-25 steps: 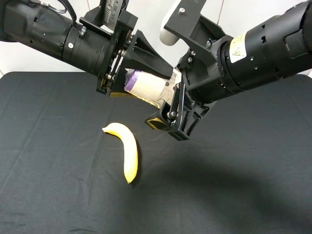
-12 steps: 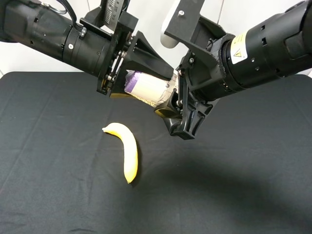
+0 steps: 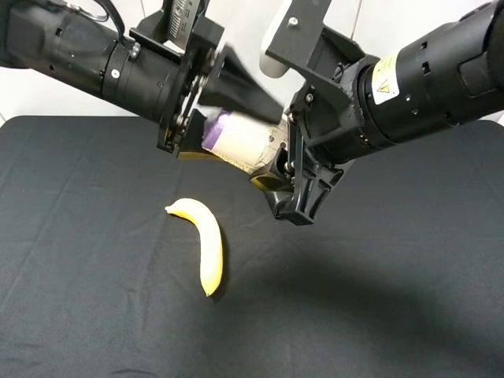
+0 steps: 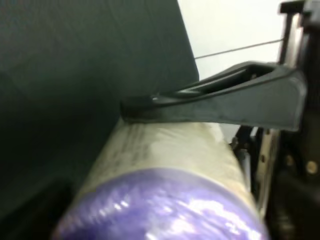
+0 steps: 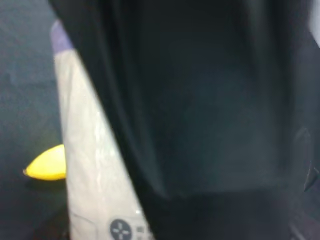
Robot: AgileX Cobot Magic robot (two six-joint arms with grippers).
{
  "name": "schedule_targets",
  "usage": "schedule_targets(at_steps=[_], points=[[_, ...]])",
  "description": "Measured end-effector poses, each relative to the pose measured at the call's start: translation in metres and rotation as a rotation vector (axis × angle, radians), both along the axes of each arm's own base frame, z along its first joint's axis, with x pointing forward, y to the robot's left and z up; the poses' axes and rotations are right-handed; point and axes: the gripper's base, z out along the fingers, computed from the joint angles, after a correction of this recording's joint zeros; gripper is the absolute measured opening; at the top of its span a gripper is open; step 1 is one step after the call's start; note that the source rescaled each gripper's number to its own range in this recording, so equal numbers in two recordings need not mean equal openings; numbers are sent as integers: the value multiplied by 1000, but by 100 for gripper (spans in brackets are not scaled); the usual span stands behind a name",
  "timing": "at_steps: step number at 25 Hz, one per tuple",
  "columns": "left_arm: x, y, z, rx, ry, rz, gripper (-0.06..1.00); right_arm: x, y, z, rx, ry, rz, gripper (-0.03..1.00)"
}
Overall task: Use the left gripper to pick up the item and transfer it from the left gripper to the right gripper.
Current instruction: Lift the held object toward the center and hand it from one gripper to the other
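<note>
I have the can (image 3: 236,140) up in the air, lying on its side between the two arms, above the back part of the black table (image 3: 394,315). Picking it up is done. The hand-over is partly done, I think.

The right gripper (image 3: 285,169) is closed on the plain end of the can. The left gripper (image 3: 264,134) is at the purple end. My left wrist view shows one finger (image 4: 220,100) lying along the can (image 4: 170,160), but that finger is blurry in the high view. So the left one is letting go.

What is left, I think: the left gripper must open all the way and back off, so the right one holds the can alone.

The two grippers are very close in the middle, with little room there. The banana (image 3: 206,248) lies on the table below, a bit toward the front, well apart from the can. The table is bare to the right and at the front. The left arm has open room on its own side.
</note>
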Motion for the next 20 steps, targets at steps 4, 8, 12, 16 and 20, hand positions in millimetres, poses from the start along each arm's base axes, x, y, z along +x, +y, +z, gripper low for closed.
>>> schedule_targets(at_steps=[4, 8, 12, 16, 20], points=[[0, 0, 0, -2, 3, 1, 93, 0, -1, -1, -14, 4, 2, 7], [0, 0, 0, -3, 4, 1, 99, 0, -1, -1, -14, 5, 2, 7], [-3, 0, 1, -6, 13, -24, 100, 0, -1, -1, -15, 4, 2, 7], [-2, 6, -1, 19, 20, -33, 100, 0, -1, -1, -15, 4, 2, 7], [7, 23, 0, 12, 58, -2, 100, 0, -1, -1, -15, 4, 2, 7]])
